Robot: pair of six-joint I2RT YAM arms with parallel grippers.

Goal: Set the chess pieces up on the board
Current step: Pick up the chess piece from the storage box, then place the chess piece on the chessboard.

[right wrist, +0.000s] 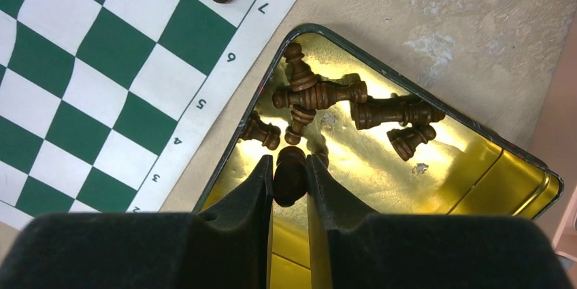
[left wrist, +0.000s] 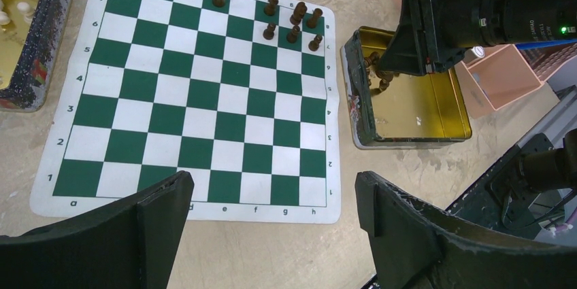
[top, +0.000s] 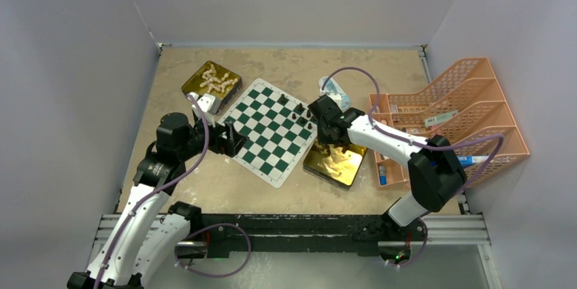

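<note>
Chess pieces (right wrist: 320,95), dark, seemingly turned wood, in glossy gold tin (right wrist: 524,187)

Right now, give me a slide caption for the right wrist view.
Right hand pinches a dark chess piece over the gold tin, other dark pieces lying inside, the board beside it.

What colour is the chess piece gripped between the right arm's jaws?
The chess piece is dark brown; the right wrist view shows it best.
</note>
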